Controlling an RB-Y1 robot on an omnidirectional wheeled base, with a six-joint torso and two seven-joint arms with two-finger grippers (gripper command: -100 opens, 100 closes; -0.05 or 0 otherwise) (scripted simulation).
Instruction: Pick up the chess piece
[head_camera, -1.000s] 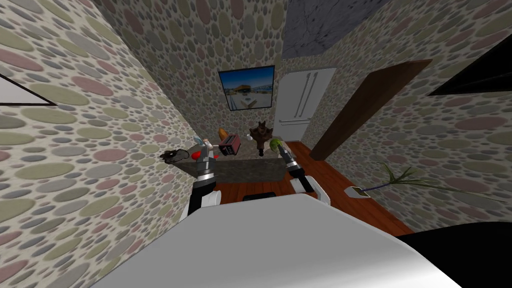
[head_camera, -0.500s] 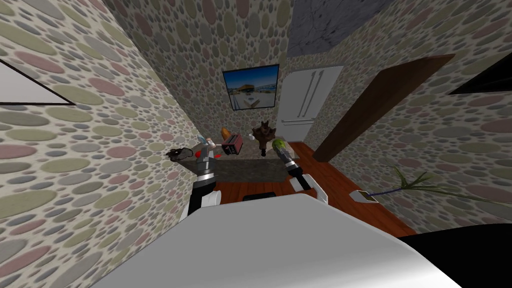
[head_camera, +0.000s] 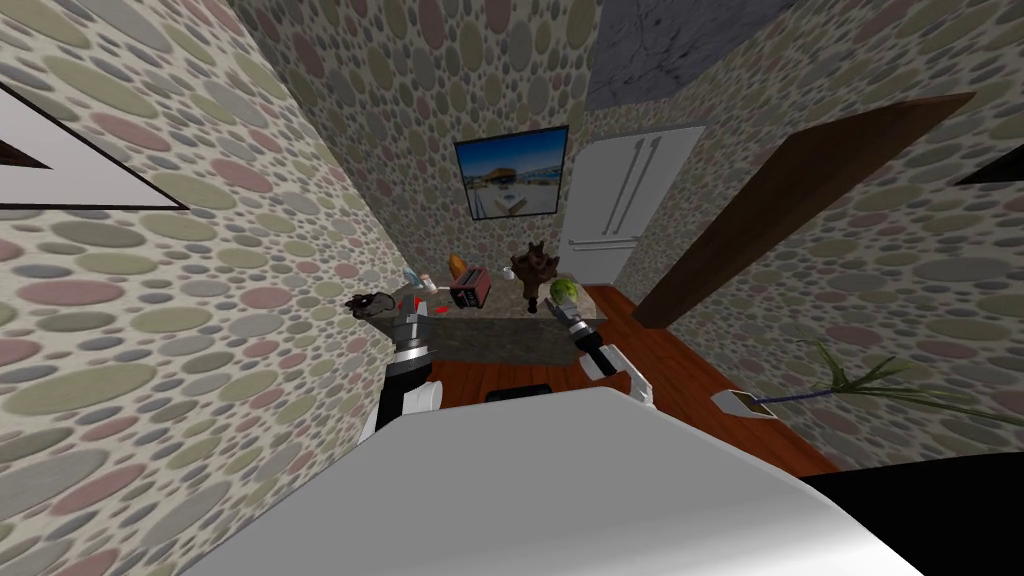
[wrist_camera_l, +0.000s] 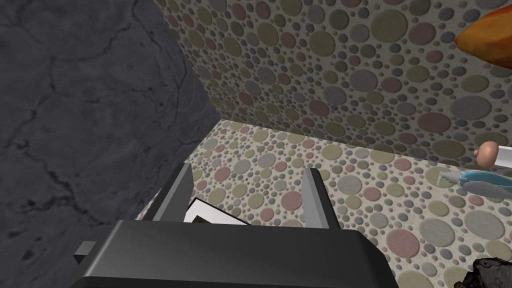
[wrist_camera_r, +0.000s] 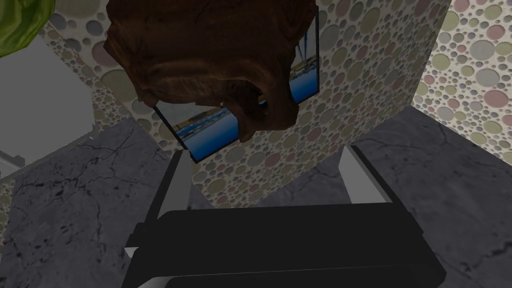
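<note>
Item: chess piece (wrist_camera_r: 210, 60) — brown, on the table (head_camera: 500, 340).
Your right tool (wrist_camera_r: 265, 152) spread, near it — left tool (wrist_camera_l: 248, 170) spread, well apart.

Brown chess piece (wrist_camera_r: 200, 55) beyond right end effector (wrist_camera_r: 265, 150) (fingers apart).

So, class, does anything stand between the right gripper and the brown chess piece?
Nothing visible does. The open right gripper points at the chess piece, with only empty space between them. The green vegetable sits off to one side of the piece, close by but outside the fingers' line.
</note>
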